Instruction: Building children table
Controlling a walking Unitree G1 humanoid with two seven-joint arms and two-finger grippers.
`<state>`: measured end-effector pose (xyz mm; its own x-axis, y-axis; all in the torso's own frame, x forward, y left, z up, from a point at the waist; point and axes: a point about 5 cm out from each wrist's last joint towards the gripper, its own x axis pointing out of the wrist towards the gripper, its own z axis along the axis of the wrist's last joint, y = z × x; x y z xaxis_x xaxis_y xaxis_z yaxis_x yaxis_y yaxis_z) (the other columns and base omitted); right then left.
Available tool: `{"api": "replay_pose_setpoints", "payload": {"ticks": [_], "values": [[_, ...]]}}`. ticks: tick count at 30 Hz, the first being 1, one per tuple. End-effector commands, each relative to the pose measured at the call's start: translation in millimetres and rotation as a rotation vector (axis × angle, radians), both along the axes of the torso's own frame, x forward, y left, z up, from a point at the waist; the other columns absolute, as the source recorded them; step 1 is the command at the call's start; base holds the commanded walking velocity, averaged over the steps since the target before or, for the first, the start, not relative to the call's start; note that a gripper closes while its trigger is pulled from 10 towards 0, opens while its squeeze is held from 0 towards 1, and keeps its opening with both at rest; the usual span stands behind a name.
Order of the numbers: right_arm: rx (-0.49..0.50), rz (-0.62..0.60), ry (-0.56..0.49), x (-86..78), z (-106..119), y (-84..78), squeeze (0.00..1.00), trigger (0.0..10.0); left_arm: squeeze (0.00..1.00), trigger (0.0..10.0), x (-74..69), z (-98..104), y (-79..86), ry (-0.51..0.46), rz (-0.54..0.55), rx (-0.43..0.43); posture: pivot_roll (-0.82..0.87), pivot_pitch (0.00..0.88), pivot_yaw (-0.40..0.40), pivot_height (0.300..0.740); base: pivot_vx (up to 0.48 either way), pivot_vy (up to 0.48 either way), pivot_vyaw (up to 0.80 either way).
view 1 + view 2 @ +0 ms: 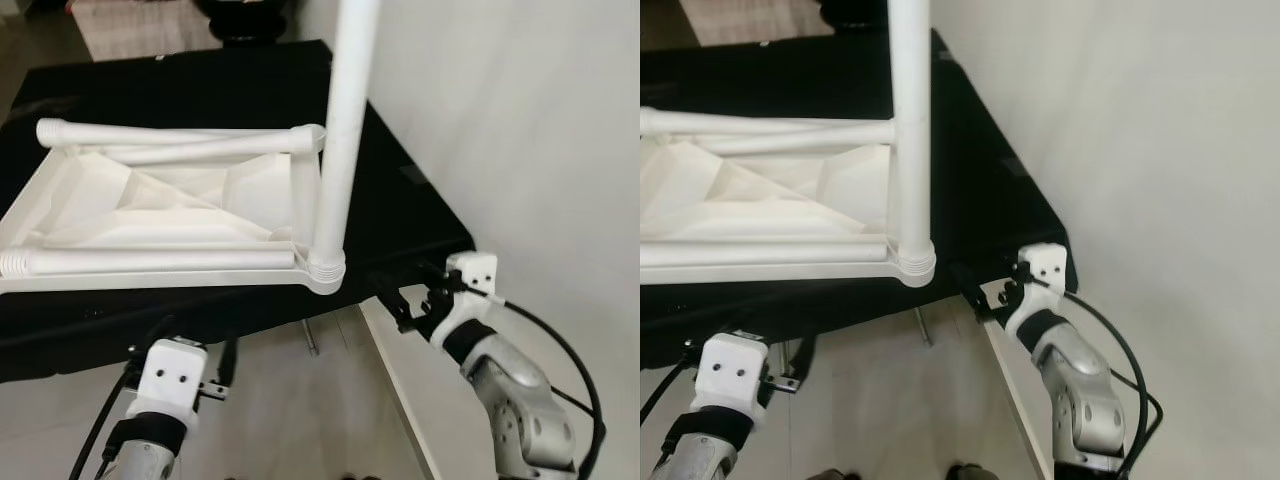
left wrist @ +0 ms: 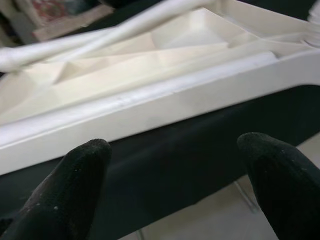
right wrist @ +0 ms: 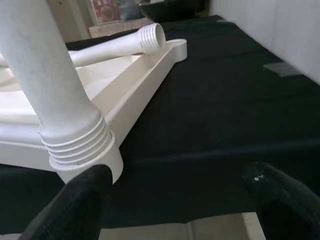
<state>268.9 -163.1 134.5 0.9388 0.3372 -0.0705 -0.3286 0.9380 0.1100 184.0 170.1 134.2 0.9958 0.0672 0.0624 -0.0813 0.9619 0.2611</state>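
Two pairs of black fingers are spread wide on my feeds, and neither holds anything. My right gripper [image 3: 175, 200] sits at the near right corner of the black-covered table [image 1: 400, 210], its fingers [image 3: 75, 200] apart and level with the table's edge, just beside the corner of the white tabletop [image 1: 150, 215] without touching it. My left gripper [image 2: 170, 170] hovers at the near edge of the table, fingers [image 2: 70, 180] wide, aimed at the long near rim of the tabletop.

That tabletop lies upside down on the black cloth, ribbed underside up, toward the near edge. One white leg [image 1: 340, 130] stands upright in the near right corner socket, its ribbed collar seated at the base. Another leg [image 1: 150, 261] lies flat along the near rim, ribbed end toward the left. More loose legs [image 1: 180, 135] lie across the far side of the upturned top. Pale floor [image 1: 280, 400] shows beneath the table, and a white wall [image 1: 540, 130] runs along the right.
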Motion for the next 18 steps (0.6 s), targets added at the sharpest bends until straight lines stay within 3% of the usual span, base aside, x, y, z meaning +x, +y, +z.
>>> {"api": "replay_pose_setpoints", "payload": {"ticks": [1,9,12,18], "values": [[-0.017,-0.009,-0.003,0.8,-1.6,2.5,0.00,10.0,0.00,10.0,-1.0,-7.3,3.4,0.039,0.028,0.018,0.08,0.071,-0.035,0.740,0.000,0.000,0.00],[-0.048,-0.039,0.021,3.0,-7.1,6.2,0.00,10.0,0.00,10.0,-0.5,-10.0,6.2,0.060,0.045,0.108,0.09,0.054,-0.013,0.740,0.000,0.358,0.00],[-0.060,-0.062,0.015,2.7,-7.2,7.3,0.00,10.0,0.00,10.0,-4.7,-10.3,3.7,0.073,0.016,0.099,0.08,0.042,-0.005,0.740,0.000,0.000,0.00],[-0.077,-0.084,0.010,4.5,-9.6,8.2,0.00,10.0,0.00,10.0,-9.4,-15.3,-3.4,0.105,-0.002,0.000,0.07,0.038,0.000,0.740,0.000,0.000,0.00]]}}
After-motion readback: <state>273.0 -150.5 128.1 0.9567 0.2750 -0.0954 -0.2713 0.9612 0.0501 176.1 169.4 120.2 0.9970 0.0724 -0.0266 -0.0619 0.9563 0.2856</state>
